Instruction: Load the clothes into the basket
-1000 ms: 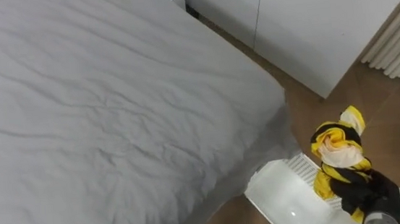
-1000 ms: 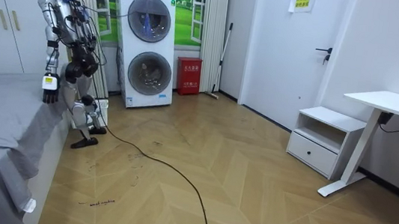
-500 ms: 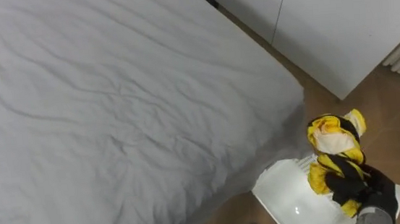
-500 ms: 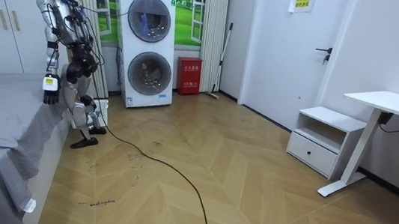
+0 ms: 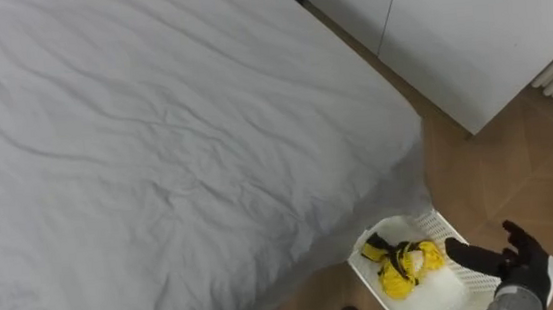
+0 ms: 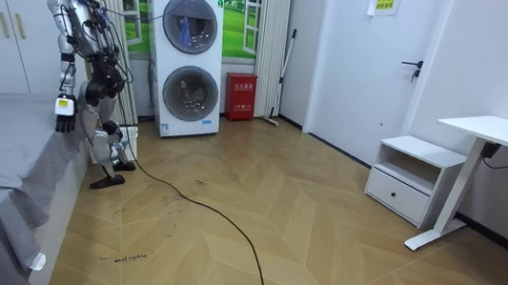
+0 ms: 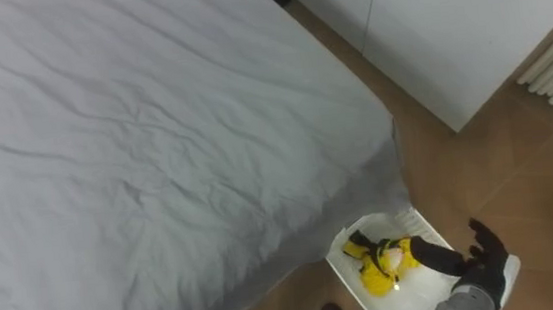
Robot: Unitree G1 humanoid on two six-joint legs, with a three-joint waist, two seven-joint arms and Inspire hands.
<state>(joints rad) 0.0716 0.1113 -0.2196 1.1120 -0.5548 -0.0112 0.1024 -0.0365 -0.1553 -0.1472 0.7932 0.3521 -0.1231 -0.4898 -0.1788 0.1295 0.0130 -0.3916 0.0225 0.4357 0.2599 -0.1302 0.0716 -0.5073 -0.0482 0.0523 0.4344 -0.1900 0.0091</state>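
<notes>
Noted yellow-black garment (image 5: 404,266) lying inside white basket (image 5: 434,230) off bed's (image 5: 154,136) corner. Right hand (image 5: 517,262) spread, empty, above it. Judged release done; next called for lifting clear and checking for further clothes.

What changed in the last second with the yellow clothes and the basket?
The right hand let go of the yellow and black clothes, which dropped into the white basket; the hand is now open over its right side. The bed, basket and left hand stayed as they were.

the wooden floor (image 5: 479,172) carries a white basket (image 5: 359,266) just beside the corner of the bed (image 5: 154,136), which has a wrinkled grey sheet (image 5: 82,222).
</notes>
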